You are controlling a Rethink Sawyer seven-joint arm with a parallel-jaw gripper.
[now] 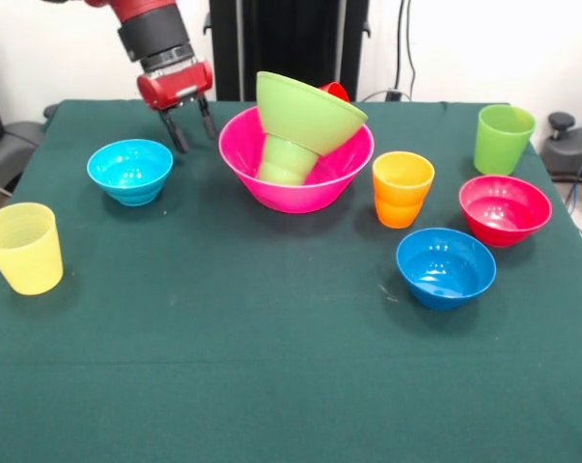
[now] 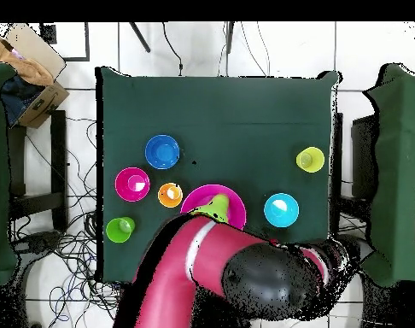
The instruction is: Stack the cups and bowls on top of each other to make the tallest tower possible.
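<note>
Here the bench (image 1: 271, 386) has a dark green cloth; behind it is a white wall. The tower (image 1: 300, 145) stands in the far middle: pink bowl (image 1: 271, 188), a lime bowl (image 1: 305, 111) tilted on a green cup (image 1: 286, 159). The arm comes from top left; its jaws (image 1: 189, 127) hang open and empty, left of the tower.

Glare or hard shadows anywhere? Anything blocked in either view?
Front view: even light, with small white glints inside the darker blue bowl and the light blue bowl. There is only a faint shadow under the yellow cup, and the open hand shows unobstructed. Overhead view: the arm covers part of the pink bowl.
</note>
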